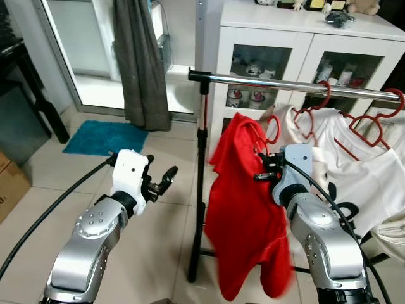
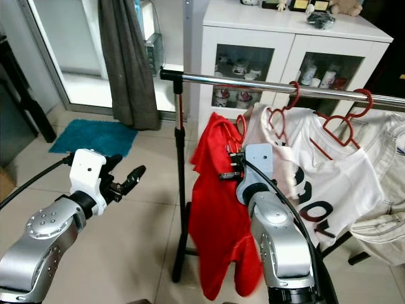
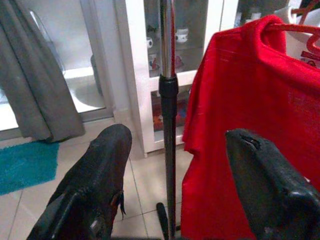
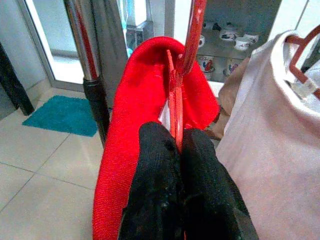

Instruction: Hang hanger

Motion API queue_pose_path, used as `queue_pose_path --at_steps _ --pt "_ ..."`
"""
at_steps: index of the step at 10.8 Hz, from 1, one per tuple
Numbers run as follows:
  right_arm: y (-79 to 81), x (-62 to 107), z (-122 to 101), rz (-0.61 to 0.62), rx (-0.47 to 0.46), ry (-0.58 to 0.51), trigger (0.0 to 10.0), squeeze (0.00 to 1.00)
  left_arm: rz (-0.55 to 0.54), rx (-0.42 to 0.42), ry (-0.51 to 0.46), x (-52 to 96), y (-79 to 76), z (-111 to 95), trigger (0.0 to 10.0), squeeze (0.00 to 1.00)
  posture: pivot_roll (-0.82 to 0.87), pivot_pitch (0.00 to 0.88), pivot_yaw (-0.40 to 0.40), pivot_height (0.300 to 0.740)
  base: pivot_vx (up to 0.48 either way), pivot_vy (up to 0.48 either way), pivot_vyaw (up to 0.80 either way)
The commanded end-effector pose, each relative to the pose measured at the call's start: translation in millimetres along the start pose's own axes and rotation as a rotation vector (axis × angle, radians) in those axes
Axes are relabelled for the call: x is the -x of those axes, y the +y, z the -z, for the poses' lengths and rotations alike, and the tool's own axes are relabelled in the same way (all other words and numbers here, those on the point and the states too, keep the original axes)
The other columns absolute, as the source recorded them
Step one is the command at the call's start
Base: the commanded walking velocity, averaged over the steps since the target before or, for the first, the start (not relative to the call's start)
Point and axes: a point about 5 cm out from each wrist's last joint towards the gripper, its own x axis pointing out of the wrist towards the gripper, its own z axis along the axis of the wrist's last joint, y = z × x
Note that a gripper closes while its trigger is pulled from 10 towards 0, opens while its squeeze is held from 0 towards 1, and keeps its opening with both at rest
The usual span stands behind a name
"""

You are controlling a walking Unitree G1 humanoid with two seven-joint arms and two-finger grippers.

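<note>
Your right tool (image 2: 231, 166) is clamped on the red hanger (image 4: 176, 95) carrying the red shirt (image 2: 218, 215), just below the rail (image 2: 266, 86) near its left end; lift its hook over. Left tool (image 2: 130, 177) gapes empty.

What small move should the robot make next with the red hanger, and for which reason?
Probably the right gripper should lift the red hanger until its hook clears the silver rail, then lower it on. The fingers are shut on the hanger's neck, the red shirt hangs from it, and the hook sits below the rail, left of the white shirts. The left gripper is open and idle.
</note>
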Motion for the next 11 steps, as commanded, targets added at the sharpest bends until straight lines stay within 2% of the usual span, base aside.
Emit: queue_pose_path --at_steps 1,5,7,10,11 --pt "-0.5 0.6 -9 -0.003 0.005 -0.049 10.0 0.00 -0.007 0.005 0.002 -2.0 -0.7 -1 10.0 0.00 -0.03 0.000 0.005 0.740 0.000 0.000 0.00" --pt "2.9 0.7 -6 -0.028 0.008 -0.035 10.0 0.00 0.016 -0.001 -0.008 -3.1 -1.8 -2 10.0 0.00 -0.04 0.000 0.008 0.740 0.000 0.000 0.00" --pt "6.8 0.8 -5 -0.056 0.023 -0.026 10.0 0.00 0.033 -0.003 -0.014 -2.4 -1.8 -4 10.0 0.00 -0.03 0.000 0.008 0.740 0.302 0.000 -0.62" --pt "7.9 0.0 -5 -0.065 0.017 -0.026 10.0 0.00 0.042 -0.006 -0.016 -2.1 -2.2 -4 10.0 0.00 -0.03 0.000 0.007 0.740 0.347 0.000 0.00" --pt "10.0 -0.1 -4 -0.085 0.046 -0.018 10.0 0.00 0.046 -0.009 -0.016 -1.8 -2.7 -4 10.0 0.00 -0.03 0.000 0.007 0.740 0.352 0.000 0.00"
